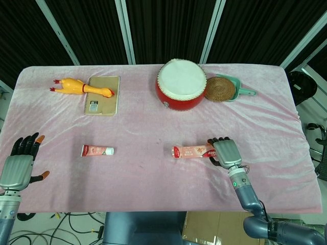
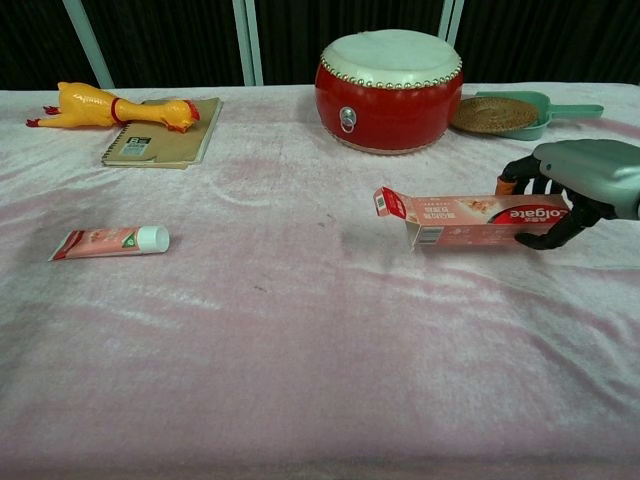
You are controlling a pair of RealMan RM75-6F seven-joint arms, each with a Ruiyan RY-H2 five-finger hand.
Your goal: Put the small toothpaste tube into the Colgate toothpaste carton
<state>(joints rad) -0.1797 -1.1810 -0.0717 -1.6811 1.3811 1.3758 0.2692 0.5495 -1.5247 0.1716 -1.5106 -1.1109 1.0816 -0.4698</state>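
The small toothpaste tube [image 1: 97, 150] [image 2: 110, 241], pink with a white cap, lies flat at the table's left, cap pointing right. My right hand [image 1: 227, 153] [image 2: 585, 180] grips the right end of the Colgate carton [image 1: 190, 151] [image 2: 470, 212]. The carton is held level, slightly above the cloth, with its open flap end pointing left toward the tube. A shadow lies under it. My left hand [image 1: 20, 166] hovers at the table's front left corner, fingers spread and holding nothing; only the head view shows it. It is well left of the tube.
A red drum [image 1: 181, 84] [image 2: 390, 88] stands at the back centre. Beside it to the right lies a green dustpan with a woven coaster [image 1: 222, 88] [image 2: 495, 113]. A rubber chicken [image 1: 82, 87] and a notebook [image 1: 102, 96] are at the back left. Pink cloth [image 1: 143, 173] covers the table.
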